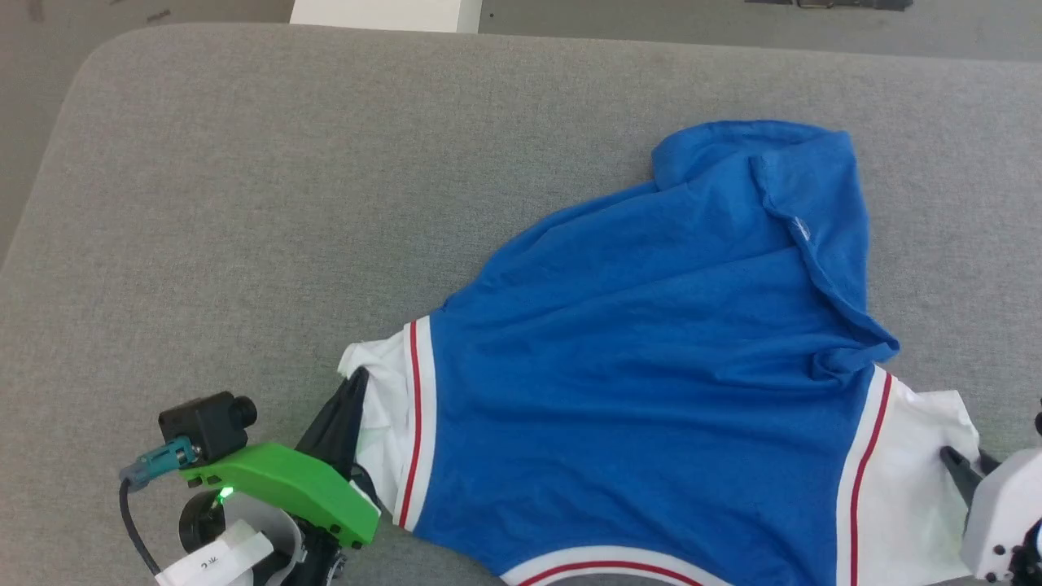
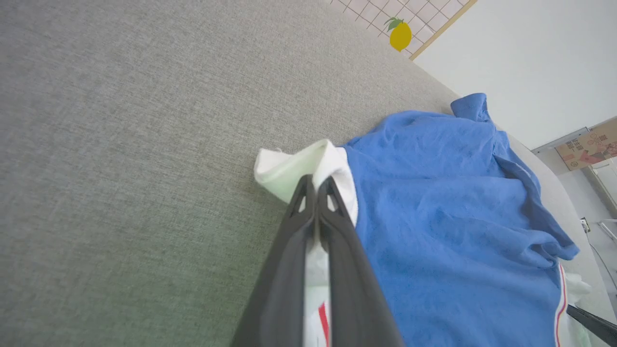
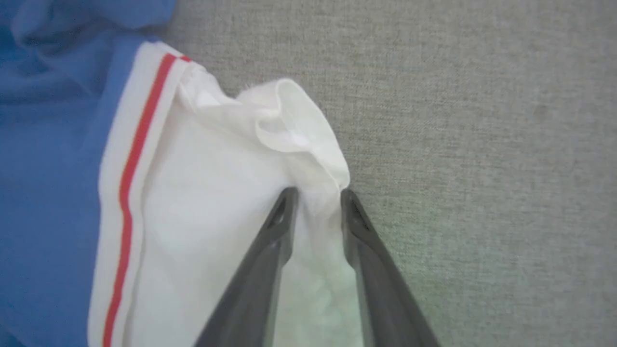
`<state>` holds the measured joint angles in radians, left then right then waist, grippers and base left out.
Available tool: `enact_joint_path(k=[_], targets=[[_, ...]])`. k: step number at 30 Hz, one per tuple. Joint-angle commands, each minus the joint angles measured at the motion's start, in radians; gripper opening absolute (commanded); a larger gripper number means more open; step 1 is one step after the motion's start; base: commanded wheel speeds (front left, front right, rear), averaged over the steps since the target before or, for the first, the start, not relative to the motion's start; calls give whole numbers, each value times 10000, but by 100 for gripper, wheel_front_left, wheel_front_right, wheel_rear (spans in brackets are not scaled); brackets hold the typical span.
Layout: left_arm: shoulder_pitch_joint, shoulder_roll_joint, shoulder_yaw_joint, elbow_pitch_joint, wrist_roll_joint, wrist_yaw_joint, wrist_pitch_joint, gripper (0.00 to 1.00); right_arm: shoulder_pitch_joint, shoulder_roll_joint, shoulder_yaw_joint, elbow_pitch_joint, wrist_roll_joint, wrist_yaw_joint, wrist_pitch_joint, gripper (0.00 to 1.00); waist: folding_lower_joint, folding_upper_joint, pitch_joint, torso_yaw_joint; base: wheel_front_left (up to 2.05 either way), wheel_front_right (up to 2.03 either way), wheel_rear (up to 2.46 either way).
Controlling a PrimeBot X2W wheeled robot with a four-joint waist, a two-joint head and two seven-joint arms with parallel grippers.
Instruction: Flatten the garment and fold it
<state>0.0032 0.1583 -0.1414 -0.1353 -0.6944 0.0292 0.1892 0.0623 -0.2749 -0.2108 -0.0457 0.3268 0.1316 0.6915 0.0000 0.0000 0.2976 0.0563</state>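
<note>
My left claw (image 2: pixel 315 180) is pressed together on the white sleeve (image 2: pixel 289 168) of the royal-blue jersey T-shirt with red-and-white striped trim (image 1: pixel 635 382). A pinch of cloth runs between its dark fingers, and the sleeve's cuff bunches just past the tips. My right claw (image 3: pixel 315 193) has its fingers standing apart, astride the rolled edge of the other white sleeve (image 3: pixel 193 193). Cloth lies between them, but as far as I can see they do not bite on it yet.

Between my two claws the striped neckline (image 1: pixel 602 561) lies nearest me, so the shirt points away from me. Beyond the sleeves the blue body spreads fairly smooth, with shallow wrinkles. Farther out, ahead of my right claw, the hem end (image 1: pixel 814 212) is doubled over into a thick flap and a knotted crease. All of it rests on the grey woven cushion (image 1: pixel 244 203), which stretches well past the shirt.

I judge the flattening half done: one shoulder is held, the other is being taken. Pulling it taut, unrolling that far flap and every fold remain.
</note>
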Motion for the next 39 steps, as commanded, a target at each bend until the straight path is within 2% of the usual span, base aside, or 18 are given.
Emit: enact_joint_path(k=[1,6,14,18,23,27,31,34,39], targets=[[-79,63,29,-15,65,50,-6,0,59,275,157,199,102,-9,-79,0,0,0,-95,-45,0,0,0],[112,-80,126,-17,-270,-36,-131,0,-100,539,-245,-183,211,-9,-917,0,0,0,-422,-194,0,0,0],[88,-284,346,-133,-595,-225,-651,0,-897,1715,-708,-1165,897,-9,-2387,0,0,0,-1046,-502,0,0,0],[-786,-194,395,-190,-132,-192,-1039,0,-1788,1944,-488,-1650,1115,-9,-2794,0,0,0,-1242,-624,0,0,0],[-2595,-86,199,76,269,-94,-778,0,-3453,1892,-46,-1779,1065,-9,-2851,0,0,0,-1611,-692,0,0,0],[-4360,-109,60,443,354,52,-265,0,-5066,1581,543,-1482,888,-9,-2742,0,0,0,-1950,-729,0,0,0],[-6070,-292,65,939,154,367,381,0,-6683,1534,824,-733,844,-9,-2437,0,0,0,-2219,-771,0,0,0],[-7352,-170,107,1615,190,570,881,0,-7895,1236,1062,54,465,-9,-2340,0,0,0,-2368,-807,0,0,0],[-9055,133,76,2947,411,922,1686,0,-9580,1263,1178,1624,90,-9,-2034,0,0,0,-2390,-949,0,0,0]])
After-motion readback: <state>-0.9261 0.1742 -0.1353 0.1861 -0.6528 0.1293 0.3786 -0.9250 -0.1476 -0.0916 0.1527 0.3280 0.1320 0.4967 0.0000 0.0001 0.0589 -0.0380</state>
